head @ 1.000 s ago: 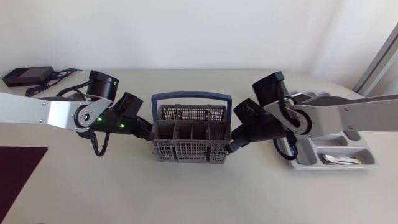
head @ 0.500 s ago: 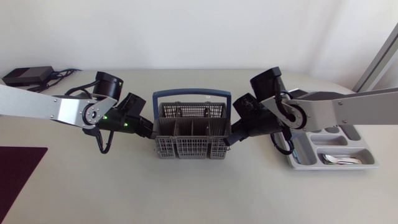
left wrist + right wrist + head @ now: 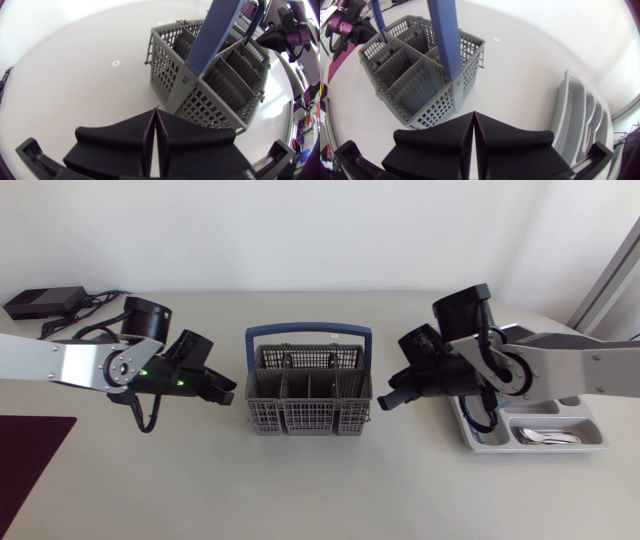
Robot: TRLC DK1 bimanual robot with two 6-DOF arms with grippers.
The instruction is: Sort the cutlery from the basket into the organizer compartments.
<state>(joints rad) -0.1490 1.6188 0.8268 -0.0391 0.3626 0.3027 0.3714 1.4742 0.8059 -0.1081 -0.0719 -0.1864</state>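
The basket (image 3: 308, 420) looks empty and both jaws sit clenched on nothing beside it, so sorting into the tray (image 3: 500, 446) seems done; next, check for leftovers.

A grey basket (image 3: 308, 420) is set at the middle of the pale desk (image 3: 320, 490), and a grey organizer (image 3: 575, 420) at its right edge. A dark mat (image 3: 30, 450) is laid at the near left corner, a black box (image 3: 42, 302) with cables (image 3: 100, 296) at the far left.
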